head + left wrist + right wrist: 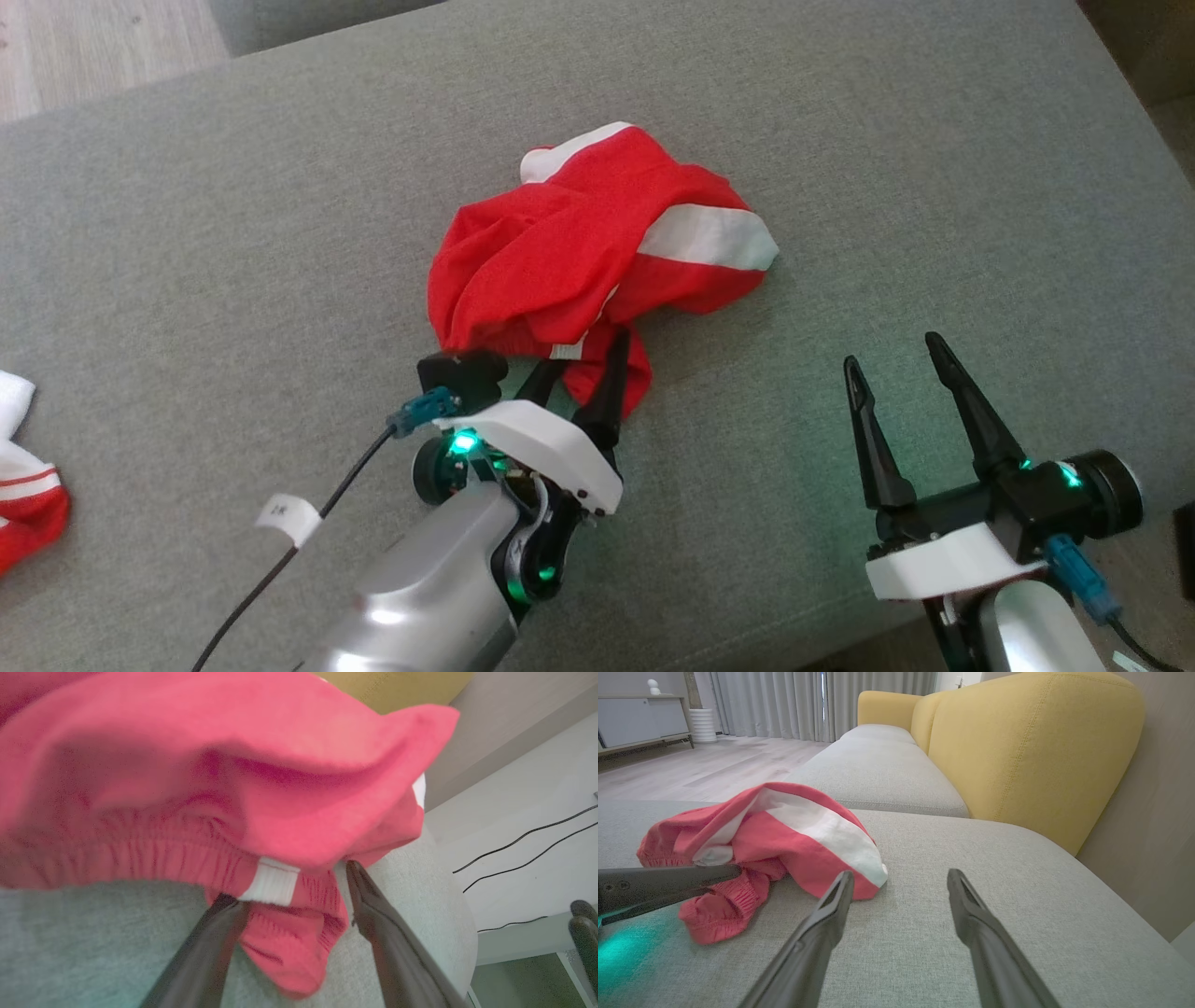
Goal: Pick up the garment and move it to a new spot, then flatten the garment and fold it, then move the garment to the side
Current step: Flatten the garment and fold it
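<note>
Inspecting the scene, the red and white garment (579, 252) was found lying in a crumpled heap near the middle of the grey sofa cushion (280, 233), well clear of the cushion's far and right edges. The left gripper (586, 359) was at the heap's near side, its jaws apart, one finger (373, 905) on each side of the gathered red waistband fold that hung toward the cushion's front edge. The cloth sat between the fingers but did not appear pinched. The right gripper (892, 347) stood apart from the garment toward the cushion's front right corner, jaws wide and empty, fingers pointing at bare fabric. A second red and white cloth (23, 485) lay at the cushion's left edge, untouched. In my judgement the task was at its very start: the first pickup was being set up, and the garment rested fully on the cushion, neither lifted nor moved. Closing on the fold, carrying the garment to a new spot, flattening, folding and setting it aside all remained to be done.
</note>
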You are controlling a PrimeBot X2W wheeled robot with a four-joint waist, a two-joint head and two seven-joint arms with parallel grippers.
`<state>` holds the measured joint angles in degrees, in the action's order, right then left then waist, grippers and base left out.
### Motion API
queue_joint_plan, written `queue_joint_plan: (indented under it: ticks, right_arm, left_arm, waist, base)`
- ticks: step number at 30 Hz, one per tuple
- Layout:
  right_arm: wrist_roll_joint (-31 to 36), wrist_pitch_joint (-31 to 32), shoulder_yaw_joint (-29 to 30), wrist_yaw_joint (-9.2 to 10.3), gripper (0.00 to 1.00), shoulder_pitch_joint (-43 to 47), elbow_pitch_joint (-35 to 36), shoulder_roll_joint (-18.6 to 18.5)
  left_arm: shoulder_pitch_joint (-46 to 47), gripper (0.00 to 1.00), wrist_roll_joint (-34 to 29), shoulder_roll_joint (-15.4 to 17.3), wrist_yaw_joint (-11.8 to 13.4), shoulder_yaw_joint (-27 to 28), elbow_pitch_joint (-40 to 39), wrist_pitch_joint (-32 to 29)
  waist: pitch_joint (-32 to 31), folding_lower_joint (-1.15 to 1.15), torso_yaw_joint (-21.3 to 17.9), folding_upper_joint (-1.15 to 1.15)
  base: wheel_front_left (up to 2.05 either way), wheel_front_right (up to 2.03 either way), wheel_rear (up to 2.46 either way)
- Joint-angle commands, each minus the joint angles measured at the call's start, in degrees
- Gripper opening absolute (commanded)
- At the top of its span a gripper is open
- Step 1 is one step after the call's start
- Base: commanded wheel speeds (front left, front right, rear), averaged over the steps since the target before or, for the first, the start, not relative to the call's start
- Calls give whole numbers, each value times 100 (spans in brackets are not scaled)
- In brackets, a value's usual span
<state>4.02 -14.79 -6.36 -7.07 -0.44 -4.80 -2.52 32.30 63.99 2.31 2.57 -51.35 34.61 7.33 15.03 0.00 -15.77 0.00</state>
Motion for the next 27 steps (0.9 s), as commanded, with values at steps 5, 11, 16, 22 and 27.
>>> queue_joint_plan:
  ticks: [5, 11, 16, 22, 27]
  right_arm:
    - [-39, -21, -96, -42, 100, -83, 129, -36]
    - [-35, -21, -102, -42, 100, -57, 86, -36]
    - [-14, -21, -129, -42, 100, -44, 56, -36]
    - [25, -21, -98, -42, 100, -28, 44, -36]
    - [38, -21, -33, -42, 100, 3, 50, -36]
  left_arm:
    - [174, 100, 263, 57, 70, 52, 73, 358]
    - [126, 100, 410, 57, 202, -58, 83, 629]
    - [117, 47, 421, 57, 192, -116, 121, 722]
    - [106, 0, 471, 57, 85, -148, 130, 757]
    - [108, 0, 389, 57, 22, -163, 75, 763]
  waist:
    - [-7, 0, 29, 0]
    - [-70, 0, 74, 0]
    - [-125, 0, 134, 0]
    - [-187, 0, 190, 0]
    - [-239, 0, 290, 0]
  base:
    - [0, 0, 0]
    - [0, 0, 0]
    - [0, 0, 0]
    - [0, 0, 0]
    - [0, 0, 0]
